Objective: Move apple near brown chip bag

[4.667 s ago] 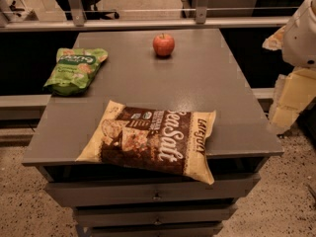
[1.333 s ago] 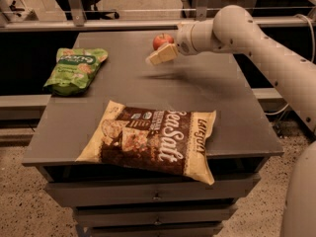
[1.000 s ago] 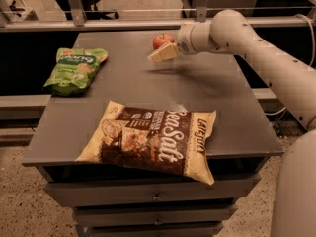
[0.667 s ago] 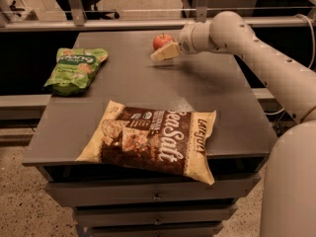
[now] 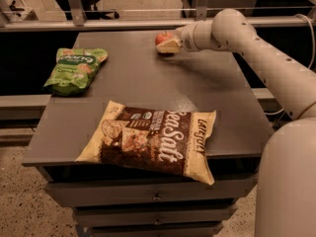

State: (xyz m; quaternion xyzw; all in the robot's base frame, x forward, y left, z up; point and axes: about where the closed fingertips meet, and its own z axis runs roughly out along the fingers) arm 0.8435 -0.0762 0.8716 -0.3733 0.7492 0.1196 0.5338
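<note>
The pincer hung at the far edge of the bench, right against the apple just behind it; its grip could not be told. The brown chip bag lay well apart, at the front.

So it's a dark grey cabinet top. Green snack bag lies flat on the left, and the brown chip bag lies by the front edge, one corner hanging over. The apple is near the far edge, with the gripper right up against it.
</note>
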